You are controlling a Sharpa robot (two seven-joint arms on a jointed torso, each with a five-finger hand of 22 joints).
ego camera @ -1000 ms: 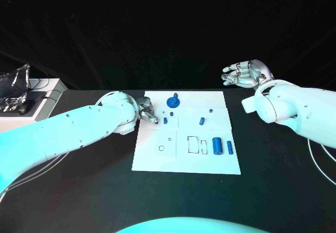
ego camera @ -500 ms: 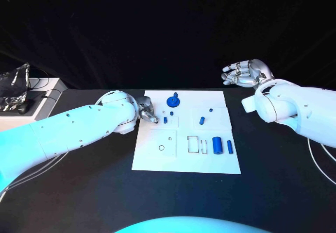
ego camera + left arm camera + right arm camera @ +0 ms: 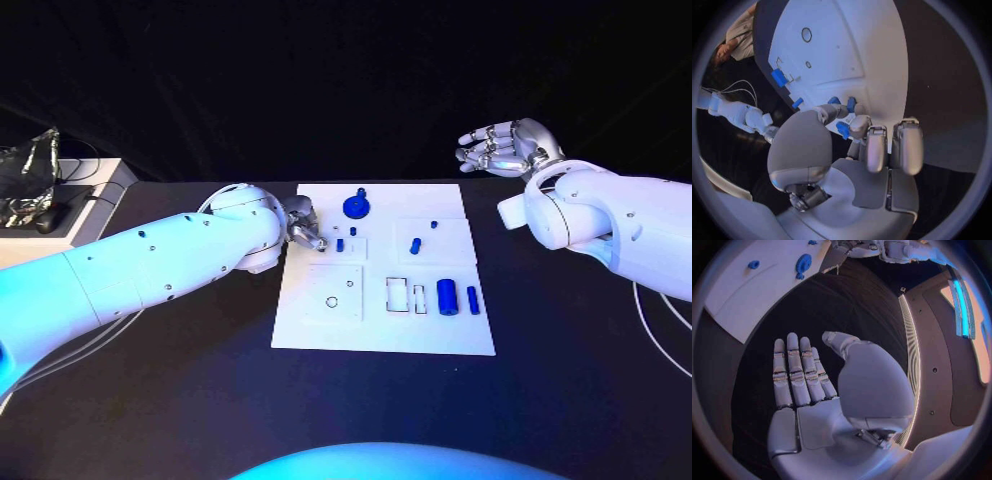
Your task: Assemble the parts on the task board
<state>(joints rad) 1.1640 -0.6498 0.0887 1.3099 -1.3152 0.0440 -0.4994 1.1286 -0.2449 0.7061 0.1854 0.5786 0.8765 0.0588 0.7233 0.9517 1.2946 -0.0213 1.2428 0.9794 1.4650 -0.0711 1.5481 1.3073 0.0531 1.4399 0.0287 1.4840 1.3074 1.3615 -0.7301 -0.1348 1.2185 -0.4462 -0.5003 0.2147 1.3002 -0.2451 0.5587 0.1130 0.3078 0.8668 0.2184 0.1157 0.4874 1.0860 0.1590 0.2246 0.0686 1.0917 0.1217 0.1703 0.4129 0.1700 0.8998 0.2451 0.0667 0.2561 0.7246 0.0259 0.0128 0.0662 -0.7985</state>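
Currently: my left hand point(image 3: 300, 224) pinches a small blue part point(image 3: 842, 129) at the white board's point(image 3: 332, 330) ten o'clock edge; I judge insertion next. Right hand point(image 3: 500, 150), fingers spread, holds nothing.

A smooth, matt white plastic-looking task board point(image 3: 378, 330) is laid on a matt black table point(image 3: 173, 400). Small blue parts point(image 3: 447, 297) of smooth, plastic-like finish are seen, and the silver metallic hands point(image 3: 500, 148) are glossy.

Dim bluish light, black surroundings, bright white task board point(image 3: 382, 300), fisheye-bent wrist views.
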